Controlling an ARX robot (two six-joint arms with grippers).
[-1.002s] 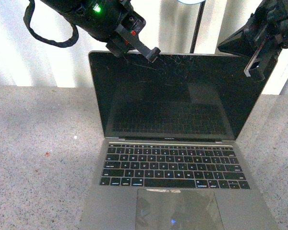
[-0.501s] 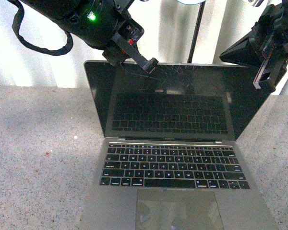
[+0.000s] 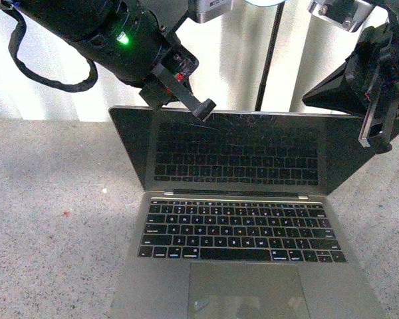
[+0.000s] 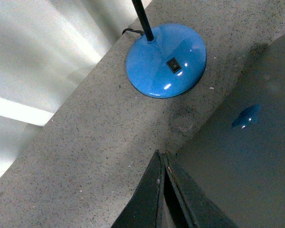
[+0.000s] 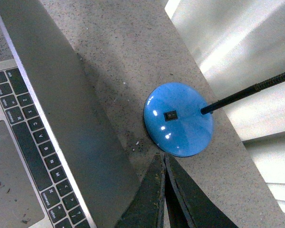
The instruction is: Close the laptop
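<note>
The grey-silver laptop (image 3: 239,232) stands open on the speckled table, its scratched black screen (image 3: 239,149) tilted forward over the black keys. My left gripper (image 3: 203,109) is shut and its tip rests on the screen's top edge, left of middle. My right gripper (image 3: 379,141) is shut and sits at the lid's top right corner. In the left wrist view the shut left gripper (image 4: 162,156) lies against the grey lid (image 4: 247,156). In the right wrist view the shut right gripper (image 5: 162,159) is beside the lid (image 5: 66,109), with the keyboard (image 5: 23,128) below.
A lamp with a blue round base (image 4: 165,59) and a thin black pole (image 3: 269,46) stands on the table just behind the laptop; it also shows in the right wrist view (image 5: 178,118). White corrugated wall (image 3: 53,93) runs behind. Speckled table (image 3: 53,232) extends to the left.
The lid has tipped forward and down; its top edge sits lower in the front view. Both grippers have moved down with it, staying shut.
</note>
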